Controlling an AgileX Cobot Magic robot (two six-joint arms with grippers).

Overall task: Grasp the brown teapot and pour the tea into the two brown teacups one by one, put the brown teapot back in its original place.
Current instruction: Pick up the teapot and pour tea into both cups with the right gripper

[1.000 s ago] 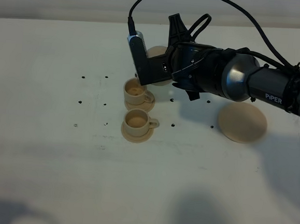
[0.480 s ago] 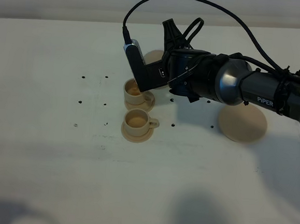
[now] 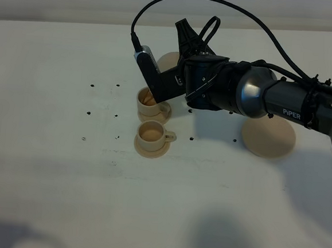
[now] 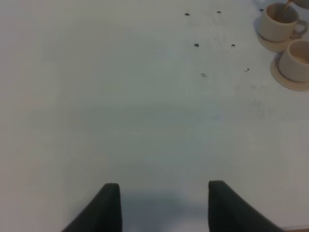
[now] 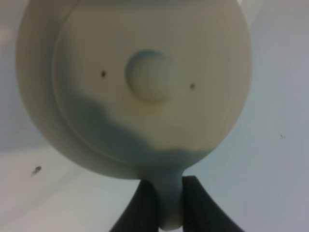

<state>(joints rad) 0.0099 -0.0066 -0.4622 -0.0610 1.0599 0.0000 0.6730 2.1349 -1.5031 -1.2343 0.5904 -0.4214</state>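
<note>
While the right gripper point(image 5: 165, 205) pinches the loop handle of the brown teapot point(image 5: 145, 82), the pot is held off the desk point(image 4: 120, 96) close by the farther teacup point(image 3: 149, 102). The nearer teacup point(image 3: 151, 134) stands just beside it. The large saucer point(image 3: 267, 136) lies well apart. The left gripper point(image 4: 164, 205) hovers spread wide.

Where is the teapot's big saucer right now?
In the exterior high view, the big saucer lies bare on the right side, well to the right of the near teacup, its far edge hidden under the right arm.

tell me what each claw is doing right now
Left claw: open, holding nothing.
Right claw: shut on the round beige ceramic teapot, by its handle.
</note>
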